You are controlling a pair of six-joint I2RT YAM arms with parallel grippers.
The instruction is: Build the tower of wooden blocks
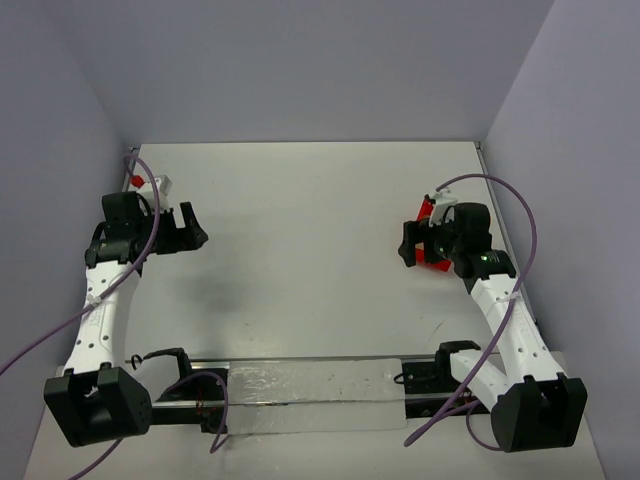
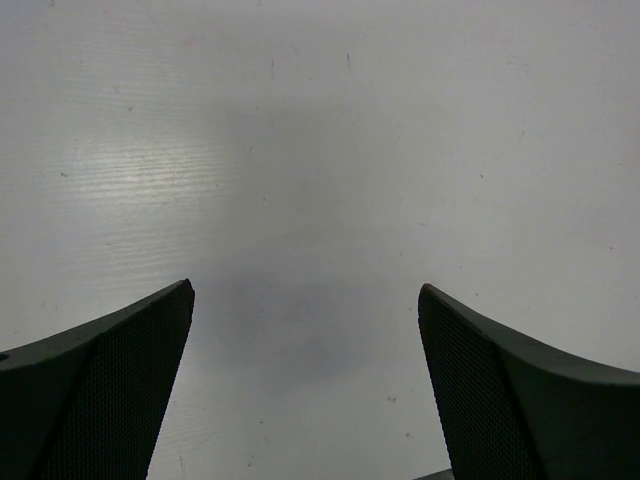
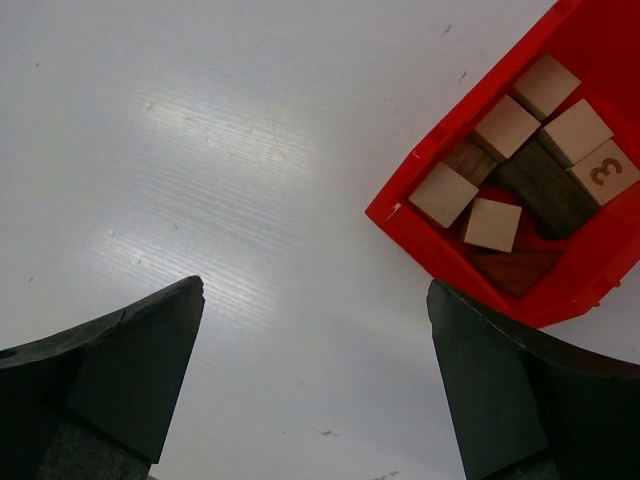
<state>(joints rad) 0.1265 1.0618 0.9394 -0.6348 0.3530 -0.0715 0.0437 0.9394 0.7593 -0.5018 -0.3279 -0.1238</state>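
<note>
Blocks: small tan and dark-brown wooden blocks point(image 3: 505, 128) heaped in red plastic bin point(image 3: 590, 285), table's right side
Handling: probably light, rigid, smooth; pinch opposite flat faces
Claws: right gripper point(image 3: 315, 300) and left gripper point(image 2: 305, 300) wide, empty

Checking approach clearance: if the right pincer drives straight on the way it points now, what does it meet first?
Probably bare table: the wrist view shows the open right pincer aimed at plain surface. The red bin with the wood blocks sits off to one side of that line. Depth is unclear.
</note>
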